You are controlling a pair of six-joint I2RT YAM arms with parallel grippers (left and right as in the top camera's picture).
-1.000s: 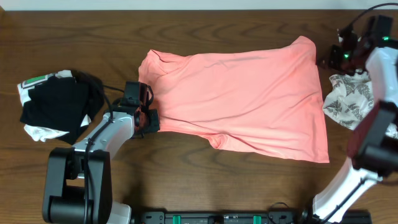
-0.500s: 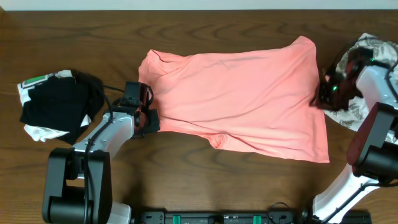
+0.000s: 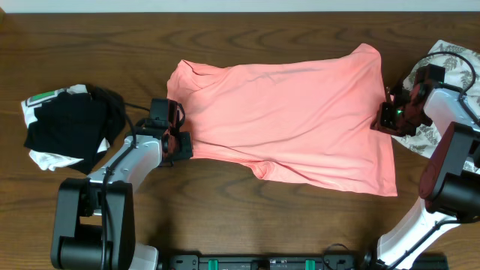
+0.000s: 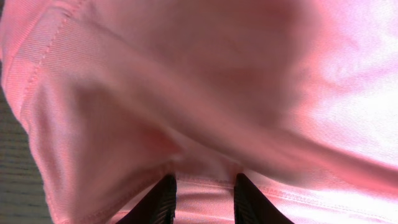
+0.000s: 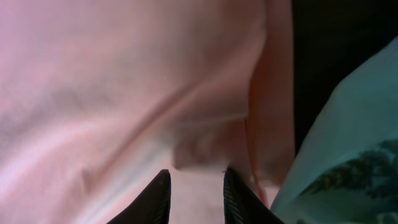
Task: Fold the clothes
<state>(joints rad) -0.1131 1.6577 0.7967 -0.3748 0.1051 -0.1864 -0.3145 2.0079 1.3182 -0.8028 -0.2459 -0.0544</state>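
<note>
Left hand (image 3: pixel 178 144) part open at pink shirt (image 3: pixel 292 112), right hand (image 3: pixel 386 120) grip unclear; black pile (image 3: pixel 71 127), patterned cloth (image 3: pixel 448 58) nearby.

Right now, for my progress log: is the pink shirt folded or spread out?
Spread out. The pink shirt lies flat on the table, its whole outline showing, nothing turned over onto itself beyond small wrinkles.

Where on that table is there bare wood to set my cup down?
Bare: far strip behind the pink shirt; near strip in front of it. Crowded: left gripper by black clothes, right gripper by patterned cloth.
</note>
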